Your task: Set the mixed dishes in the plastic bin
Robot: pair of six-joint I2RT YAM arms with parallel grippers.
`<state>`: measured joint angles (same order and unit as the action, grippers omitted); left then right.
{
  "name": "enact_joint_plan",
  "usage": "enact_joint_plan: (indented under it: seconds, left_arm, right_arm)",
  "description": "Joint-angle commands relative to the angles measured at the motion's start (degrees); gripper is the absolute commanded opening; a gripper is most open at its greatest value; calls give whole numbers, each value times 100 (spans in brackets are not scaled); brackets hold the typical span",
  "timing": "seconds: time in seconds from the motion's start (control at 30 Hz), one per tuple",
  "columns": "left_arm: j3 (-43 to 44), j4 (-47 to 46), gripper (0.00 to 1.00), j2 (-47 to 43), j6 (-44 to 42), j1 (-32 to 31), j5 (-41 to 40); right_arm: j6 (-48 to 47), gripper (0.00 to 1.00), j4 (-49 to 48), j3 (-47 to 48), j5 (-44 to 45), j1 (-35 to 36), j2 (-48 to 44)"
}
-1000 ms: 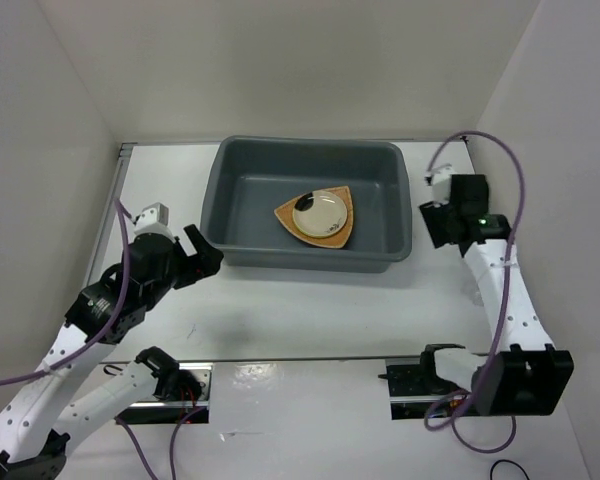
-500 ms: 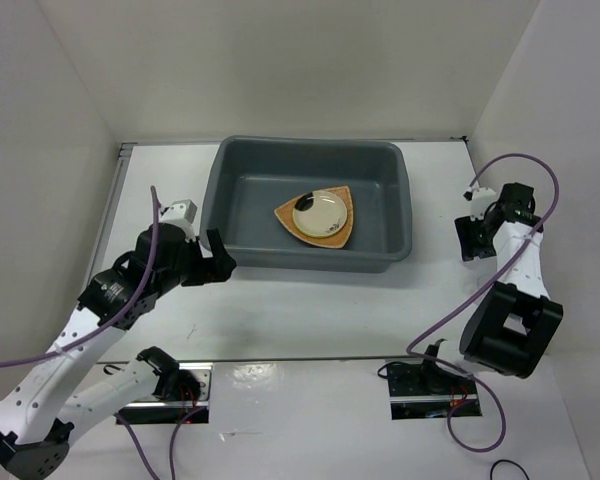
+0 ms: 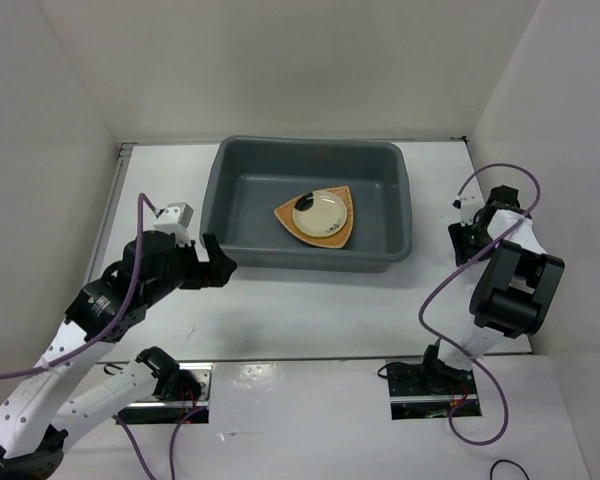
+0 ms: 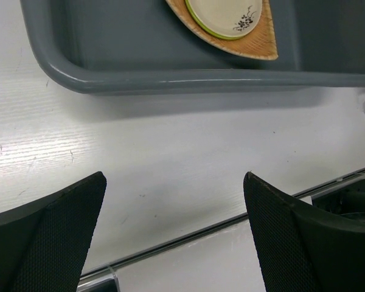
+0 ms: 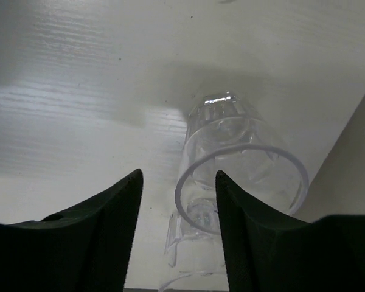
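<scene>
White tabletop [image 5: 79, 73]: right pincer [image 5: 177, 176] half-open beside clear cup [image 5: 231, 146]; left pincer [image 4: 174, 176] wide.

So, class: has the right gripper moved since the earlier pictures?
Yes. The right gripper has drifted right, away from the plastic bin and its right rim, toward the side wall.

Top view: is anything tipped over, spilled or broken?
Nothing stands out. In the grey bin the round plates lie stacked flat on the wooden plate. No spill shows. By the right gripper, the clear cup looks whole; whether it stands or lies, I cannot tell.
</scene>
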<state>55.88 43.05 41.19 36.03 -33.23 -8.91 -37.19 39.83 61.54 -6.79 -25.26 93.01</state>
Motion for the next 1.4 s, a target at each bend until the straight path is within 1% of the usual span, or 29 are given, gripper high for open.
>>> enact_joint_plan:
  seconds: [0.0, 0.03, 0.07, 0.13, 0.17, 0.23, 0.3, 0.33, 0.4, 0.47, 0.5, 0.53, 0.57, 0.6, 0.63, 0.67, 0.7, 0.77, 0.8, 0.87, 0.9, 0.97, 1.0, 1.2, 1.37]
  left_arm:
    - [-42, -191, 100, -76, -17, -34, -85]
    - [-42, -191, 100, -76, -17, -34, -85]
    - [-42, -191, 100, -128, -17, -34, -137]
    - [-42, -191, 100, -129, -17, -34, -138]
    - [-94, -191, 100, -129, -17, -34, -138]
    - [-95, -244, 100, -181, -17, -34, -138]
    - [-95, -244, 100, -252, -17, -34, -138]
    - [-95, -244, 100, -321, -17, -34, -138]
    - [-95, -244, 100, -322, 35, -34, -138]
    - [-95, -244, 100, -375, 36, -34, -138]
    - [-147, -244, 100, -375, 36, -34, -138]
    - [-147, -296, 100, -375, 36, -34, -138]
    - [-147, -297, 100, -427, 36, -34, -138]
    - [-147, -297, 100, -428, 36, -34, -138]
    - [-147, -297, 100, -428, 36, -34, -199]
    - [-147, -297, 100, -428, 36, -34, -199]
    - [-147, -297, 100, -428, 36, -34, -199]
    - [-147, -297, 100, -480, 36, -34, -199]
    - [-147, -297, 100, -480, 88, -34, -199]
    - [-147, -297, 100, -629, 88, -34, -251]
    - [-200, -297, 100, -691, 88, -34, -252]
    - [-200, -297, 100, -752, 88, -34, -252]
    - [-200, -297, 100, -753, 88, -34, -252]
    - [-200, -297, 100, -753, 88, -87, -252]
    - [-200, -297, 100, -647, 88, -87, -252]
  right_arm:
    - [-69, 55, -283, 297, 28, 144, 42]
    - [-69, 52, -283, 297, 89, 205, 42]
    - [-17, 39, -283, 358, 142, 257, 42]
    - [-16, 20, -117, 412, 143, 258, 42]
    - [-16, 8, -47, 533, 143, 258, -132]
    - [-16, 0, 103, 657, 143, 258, -405]
    - [-384, 0, 497, 947, 143, 441, -862]
    - [-594, 0, 725, 1148, 282, 564, -1186]
    - [-745, 0, 885, 1368, 502, 986, -1521]
    - [-877, 0, 1192, 1842, 713, 1372, -1986]
    - [-878, 0, 1315, 2218, 775, 1905, -2111]
    - [-878, 0, 1490, 2405, 880, 2258, -2225]
    - [-712, 0, 1553, 2581, 1211, 2671, -2365]
    - [-606, 0, 1554, 2861, 1467, 3589, -2367]
    - [-501, 0, 1554, 2986, 1757, 4033, -2367]
    - [-317, 0, 1710, 3222, 2256, 4420, -2045]
    - [-254, 0, 1808, 3328, 2409, 4885, -1807]
    - [-201, 0, 2123, 3566, 2480, 4978, -1280]
    - [-131, 0, 2177, 3784, 2428, 4978, -772]
    - [-52, 0, 2178, 4022, 2366, 4978, -356]
    - [18, 0, 2178, 4102, 2210, 4978, 11]
    - [97, 0, 2038, 4295, 2147, 4978, 347]
    - [98, 0, 2037, 4375, 2086, 4978, 688]
    - [212, 0, 1669, 4806, 1865, 4978, 1788]
    - [212, 0, 1282, 4859, 1804, 4767, 2344]
